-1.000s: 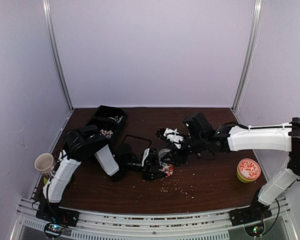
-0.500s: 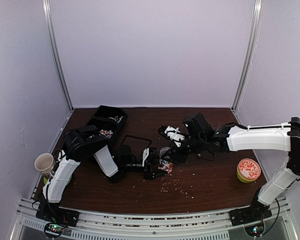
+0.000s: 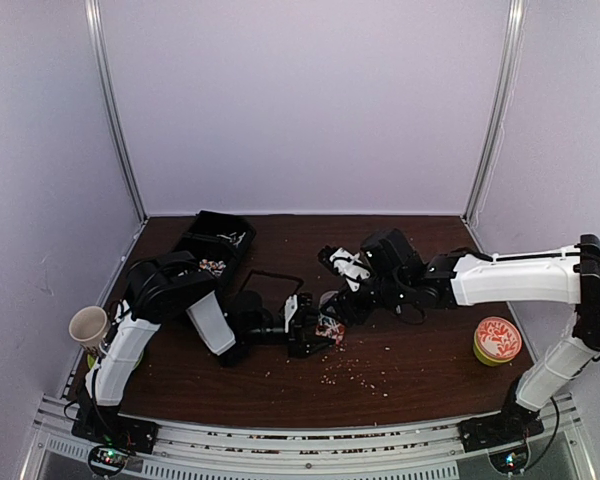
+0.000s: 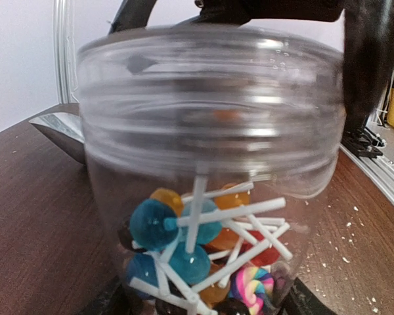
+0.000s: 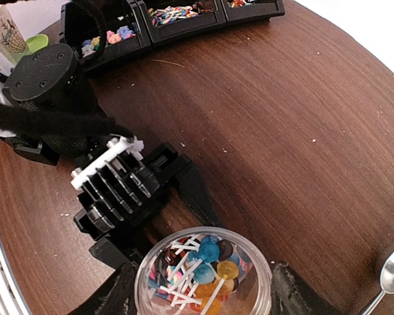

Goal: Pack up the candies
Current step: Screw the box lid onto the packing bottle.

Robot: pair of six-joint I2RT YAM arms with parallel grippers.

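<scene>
- Top view: the left pincer (image 3: 320, 332) reaches across the brown bench (image 3: 430, 372) and is clamped on a small clear jar (image 3: 330, 326) near the middle.
- The right pincer (image 3: 338, 305) comes in from the right side, right at the same jar. From up here I cannot tell how its fingers stand.
- A black compartment tray (image 3: 212, 240) sits at the far left. A paper cup (image 3: 88, 325) is at the left edge, and a tub with a red-patterned lid (image 3: 497, 340) stands well apart on the right.
- Pale crumbs (image 3: 358, 376) lie scattered on the bench in front of the jar.
- Left wrist view: the jar (image 4: 210, 118) fills the frame, upright, with dark fingers (image 4: 115, 303) flanking its base.
- Lollipops (image 4: 184, 243) in blue, orange and a rainbow swirl are piled in the bottom of it, white sticks crossing.
- Right wrist view: the camera looks down through the jar's clear lid at the lollipops (image 5: 200, 269).
- The right pincer (image 5: 203, 292) has its fingers apart at jar width, pressed to the rim on both sides.
- The left pincer (image 5: 164, 239) grips the jar from the side.
- Loose candies (image 5: 177, 13) lie in the tray (image 5: 177, 34), and a spoon (image 5: 393, 275) is at the right edge.
</scene>
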